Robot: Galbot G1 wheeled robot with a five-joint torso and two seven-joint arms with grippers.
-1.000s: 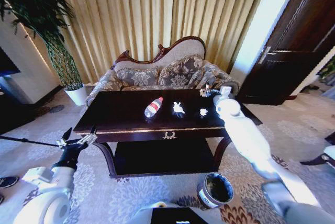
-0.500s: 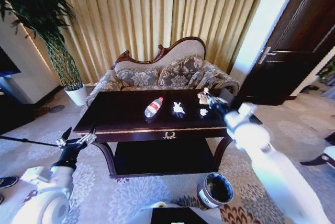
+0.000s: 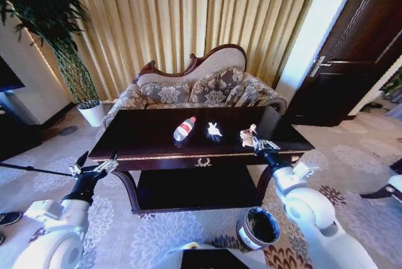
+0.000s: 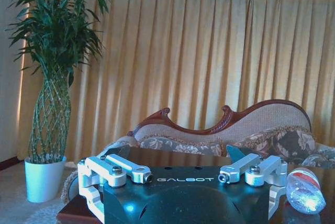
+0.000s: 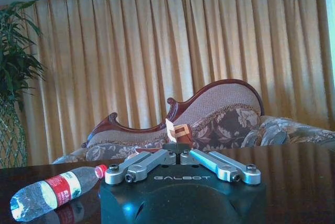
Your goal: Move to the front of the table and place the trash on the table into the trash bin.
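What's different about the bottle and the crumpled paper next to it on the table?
The bottle is long and lies on its side; the paper wad is a small crumpled lump. The bottle is clear with a red label and a red cap; the paper wad is plain white. Both rest on the dark table, side by side but apart.

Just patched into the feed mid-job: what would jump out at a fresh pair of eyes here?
The right gripper hangs over the right front part of the dark table, its fingers shut on a crumpled paper wad. Left of it on the tabletop lie another paper wad and a red-labelled bottle. The trash bin stands on the carpet below the table's right front corner, while the left gripper waits open off the left front corner.
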